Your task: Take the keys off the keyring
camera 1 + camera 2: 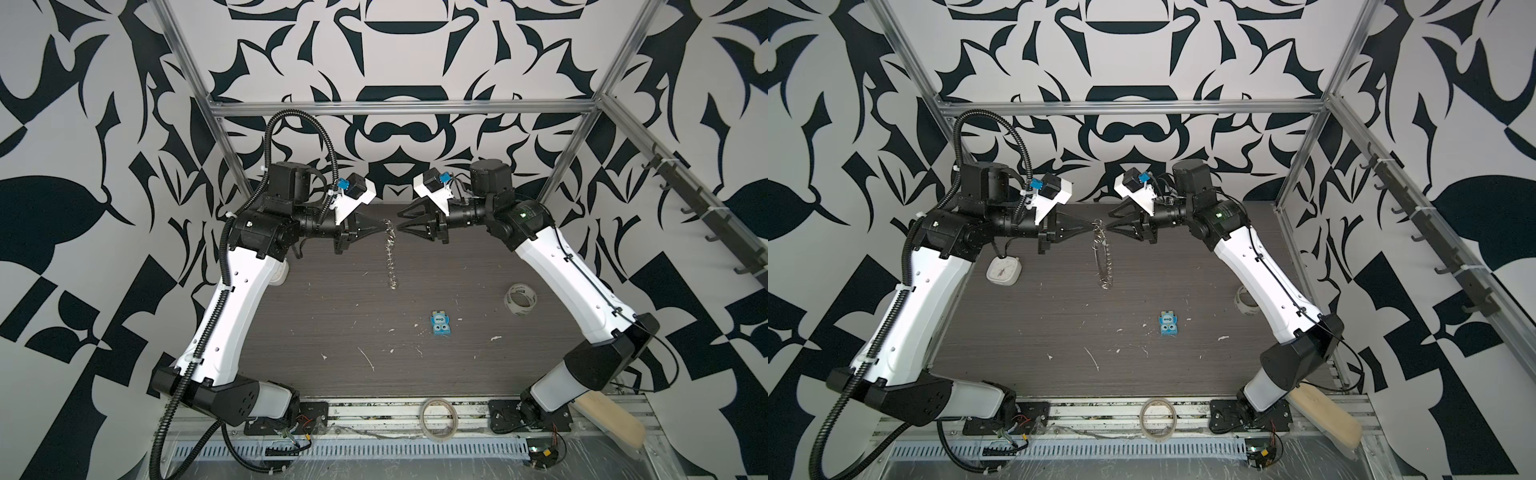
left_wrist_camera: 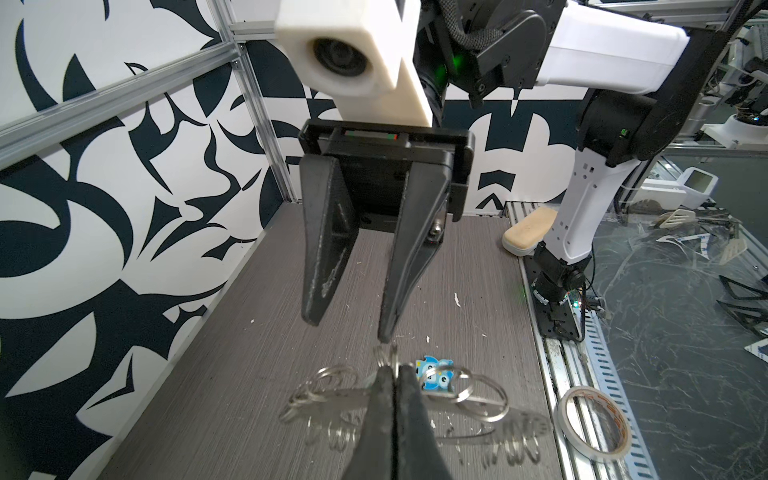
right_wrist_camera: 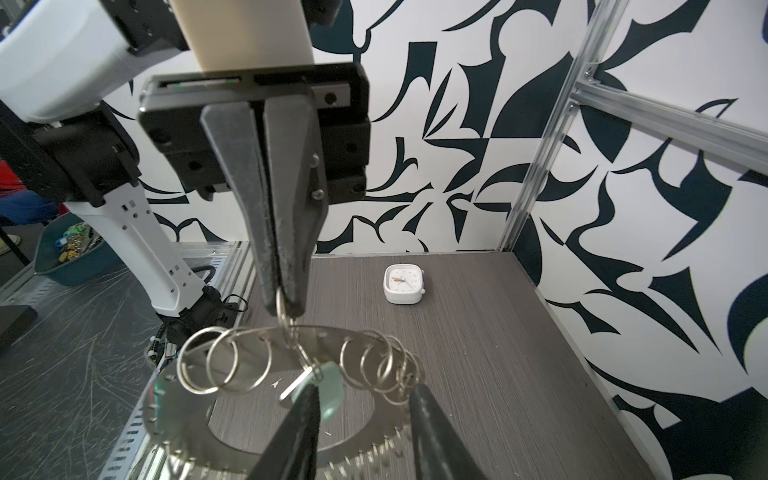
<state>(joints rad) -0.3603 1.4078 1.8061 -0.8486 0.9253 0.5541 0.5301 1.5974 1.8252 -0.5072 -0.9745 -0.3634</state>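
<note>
Left gripper [image 1: 383, 227] pinches the keyring [image 1: 390, 255], which hangs below it

Robotics lab test cell, aluminium frame [image 1: 399, 109] boxing in a grey worktop [image 1: 332, 332], black-and-white patterned walls [image 1: 83, 124], two arms [image 1: 224, 324] bolted to a rail [image 1: 374, 409] along the worktop's near edge, corrugated cable conduit [image 1: 206, 332], slotted cable duct [image 1: 374, 451], more equipment [image 2: 700, 185] beyond the cell.
</note>
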